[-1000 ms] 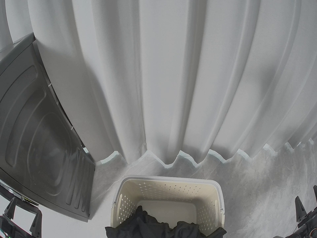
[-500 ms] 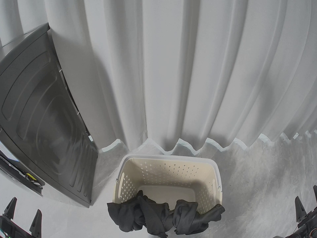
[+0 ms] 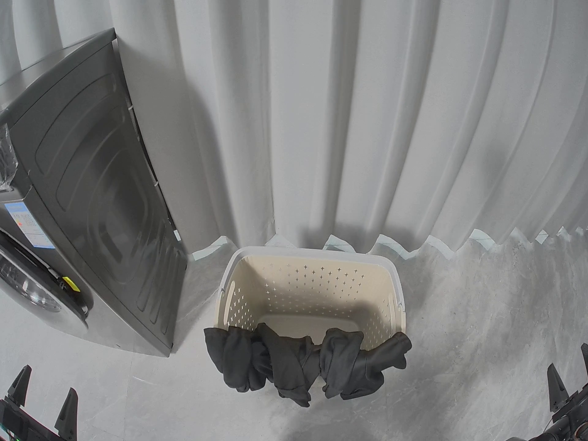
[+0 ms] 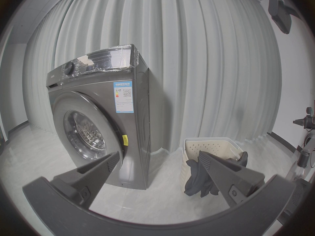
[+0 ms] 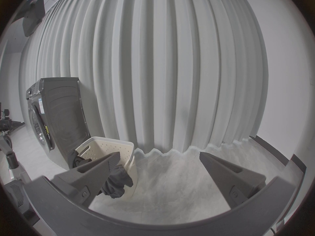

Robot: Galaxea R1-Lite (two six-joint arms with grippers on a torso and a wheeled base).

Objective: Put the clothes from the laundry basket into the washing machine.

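A cream laundry basket (image 3: 309, 253) stands on the floor in front of a white curtain. Dark grey clothes (image 3: 294, 359) hang over its near rim; the rest of the inside looks bare. A grey washing machine (image 3: 92, 197) stands to the basket's left, its round front door (image 4: 87, 133) slightly ajar. My left gripper (image 3: 43, 394) is open at the near left, well short of the basket (image 4: 210, 141) and the clothes (image 4: 200, 181). At the near right, my right gripper (image 3: 568, 362) is also open and holds nothing, with the basket (image 5: 108, 145) off to its side.
A pleated white curtain (image 3: 343, 105) runs behind the basket and the machine. Pale marbled floor (image 3: 490, 326) lies open to the right of the basket and between it and me.
The whole head view has shifted: the basket and washing machine now sit higher and show more fully, so the camera moved. Both grippers hold the same places in the picture.
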